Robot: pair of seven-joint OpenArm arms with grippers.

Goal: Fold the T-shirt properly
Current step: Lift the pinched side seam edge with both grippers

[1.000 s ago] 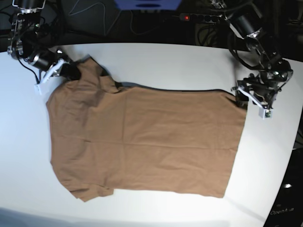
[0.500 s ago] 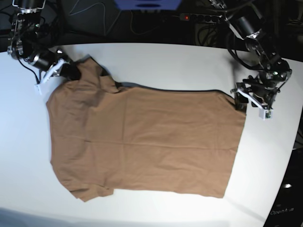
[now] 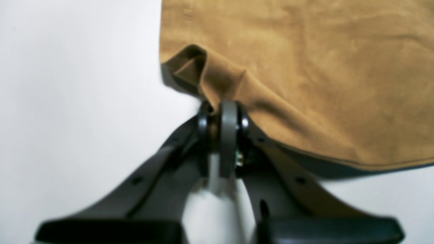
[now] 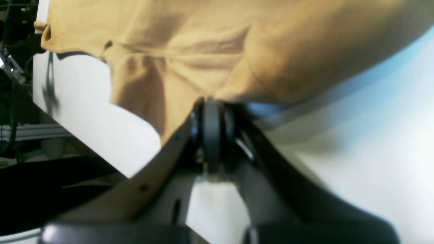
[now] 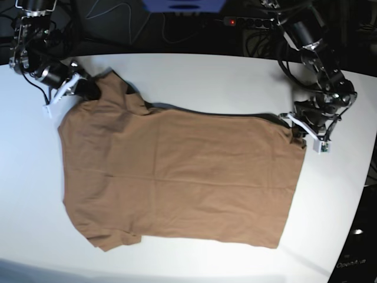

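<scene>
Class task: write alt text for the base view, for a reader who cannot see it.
A tan-brown T-shirt lies spread flat on a white table, seen from above. The right end effector is shut on the shirt's far corner at the view's left; the left end effector is shut on its far corner at the view's right.

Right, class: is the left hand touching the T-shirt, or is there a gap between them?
Touching. In the left wrist view the left hand is shut on the T-shirt at its hem corner, with the cloth bunched and creased where it runs into the closed tips.
</scene>
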